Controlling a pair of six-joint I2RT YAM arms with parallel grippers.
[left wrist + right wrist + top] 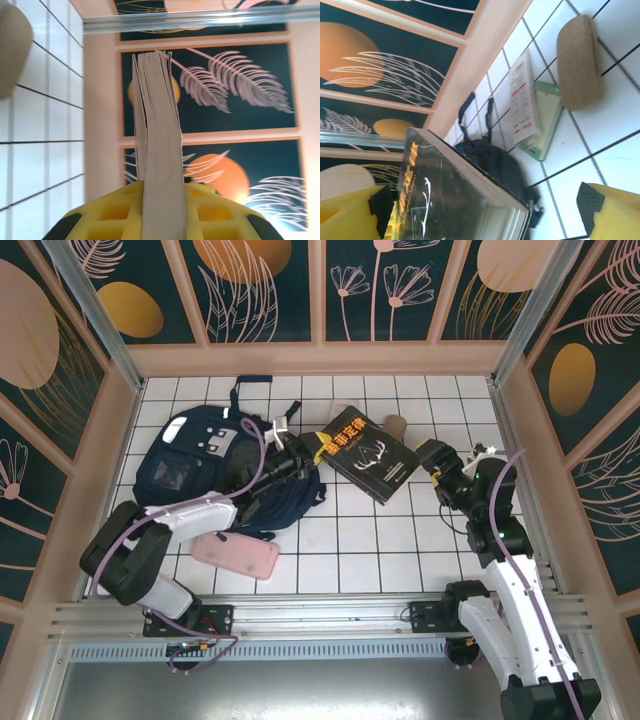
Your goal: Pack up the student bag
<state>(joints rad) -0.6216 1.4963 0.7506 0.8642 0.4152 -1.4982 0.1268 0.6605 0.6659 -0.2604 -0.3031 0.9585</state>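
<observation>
Bag [195, 465] lies flat just behind my left gripper [318, 451], partly under that arm. I can't tell whether its mouth is open. Left gripper is clamped on one edge of the book [372, 455], page block pinched between the pads. Right gripper [485, 215] stands wide apart around the book's far corner, with a clear gap on one side — no grip there.

Risks as I judge them:
- Single-edge pinch: the book could pivot or slide out on a fast swing toward the bag.
- Right gripper sits close to the corner — a stray move there could knock the book loose.
- My left arm over the bag may press the fabric down, so the book corner could snag instead of entering.
</observation>
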